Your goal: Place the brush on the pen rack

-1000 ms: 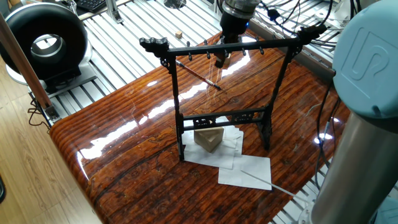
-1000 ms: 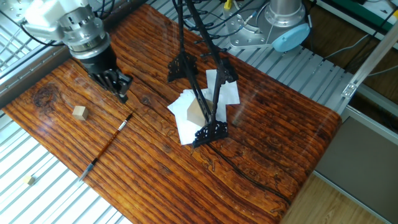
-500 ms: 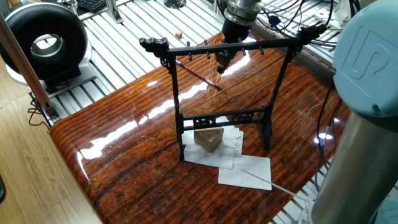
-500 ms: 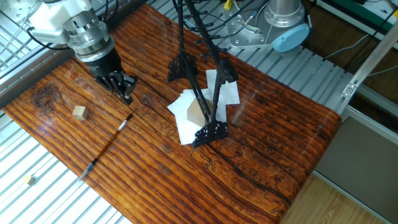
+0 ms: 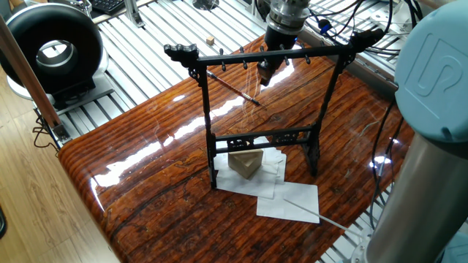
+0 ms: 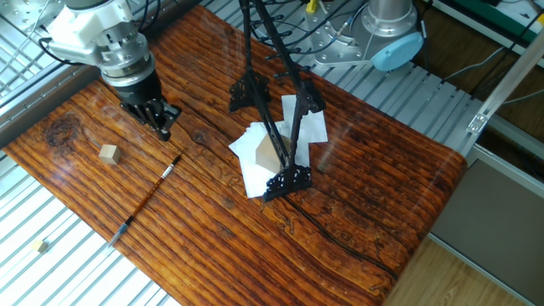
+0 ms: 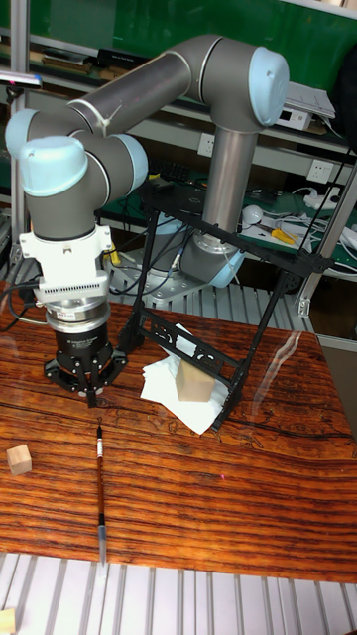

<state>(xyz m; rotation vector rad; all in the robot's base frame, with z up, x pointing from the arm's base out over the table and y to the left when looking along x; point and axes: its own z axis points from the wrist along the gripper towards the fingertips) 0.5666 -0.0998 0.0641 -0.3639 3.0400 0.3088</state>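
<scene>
Cube of pale wood sits far left on the table, apart from everything. Next along, the brush lies flat on the boards, untouched, its white-banded end pointing toward the gripper.

Over the last second the gripper drifted a little sideways and back above that end. The brush has not shifted, so we judge the pick has not begun and the arm is lining up (nothing lifted, the whole task ahead). The fingers look drawn together to a narrow point with nothing between them; they would need to spread before closing on the shaft.

To the right stands the pen rack, well apart from the brush, with sheets of paper and a tan wedge block at its feet.

View differences:
- In the tall fixed view the gripper hangs clear of the brush, with bare wood between tip and shaft. From the other side the gripper partly hides behind the rack's crossbar.
- That side view clearly shows the row of pegs on the pen rack, which the overhead angle foreshortens to a thin line.
</scene>
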